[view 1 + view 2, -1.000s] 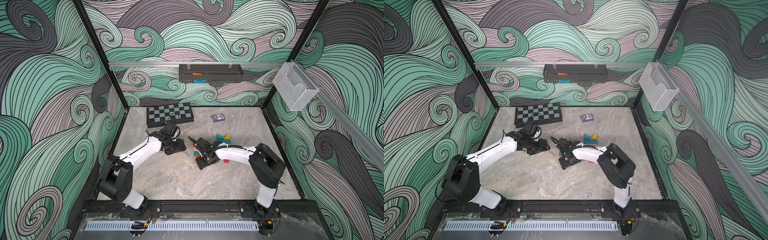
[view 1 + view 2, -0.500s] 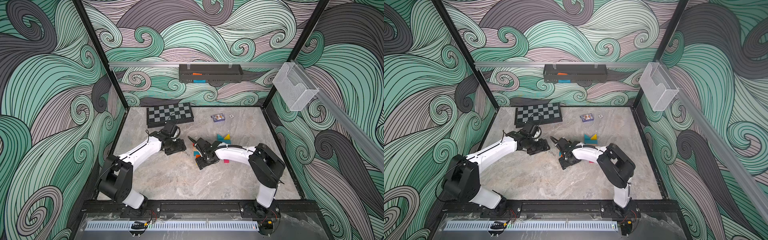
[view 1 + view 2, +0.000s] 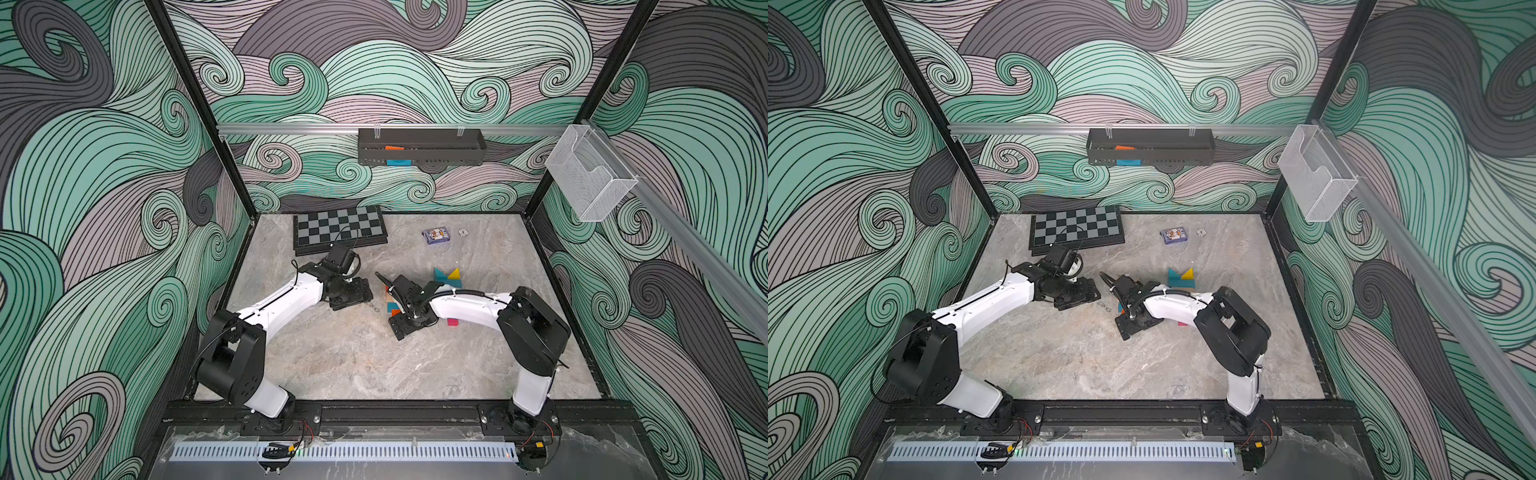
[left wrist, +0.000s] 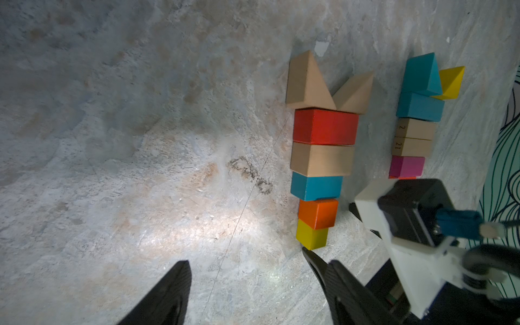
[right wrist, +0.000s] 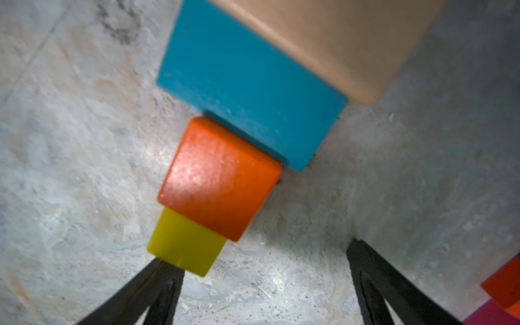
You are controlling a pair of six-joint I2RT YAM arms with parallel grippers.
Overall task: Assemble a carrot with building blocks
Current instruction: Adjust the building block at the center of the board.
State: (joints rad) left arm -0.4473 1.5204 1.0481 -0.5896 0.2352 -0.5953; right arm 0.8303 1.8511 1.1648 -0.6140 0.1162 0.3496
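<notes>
Marbled grey tabletop (image 4: 135, 157), enclosed by green swirl-patterned panels (image 3: 104, 187).

Item 1: yellow cube (image 5: 185, 243). It is the narrow end of a row of blocks lying flat on the stone. It sits directly ahead of the right gripper (image 5: 261, 253) but off-centre in its span. One corner touches, or all but touches, one fingertip, and the opposite finger stands well apart on bare stone. The jaws are spread wide and hold nothing.

Item 2: the row beyond the cube. In order come the orange cube (image 4: 318, 212), teal bar (image 4: 316, 187), tan bar (image 4: 322, 159) and red bar (image 4: 325, 126), then two tan wedges (image 4: 306, 81) splayed like leaves. Each piece touches the next, and the pieces widen with distance from the right gripper. The long axis runs away from its fingertips, slanting toward the free finger's side.

Item 3: left gripper (image 4: 257, 263). Its jaws are apart and empty over bare stone. The row lies ahead of it and outside its span, past one finger. The right arm is plainly the nearer.

Item 4: spare blocks (image 4: 413, 135). They form a second line alongside the row, on the far side of it from the left gripper. Their orange and pink end pieces show just beyond the right gripper's free finger.

Assessment: the carrot looks complete or nearly so. The next move probably turns on that fingertip contact. A retreat straight back along the axis should spare the tip, while a sideways sweep would likely skew the yellow cube.
</notes>
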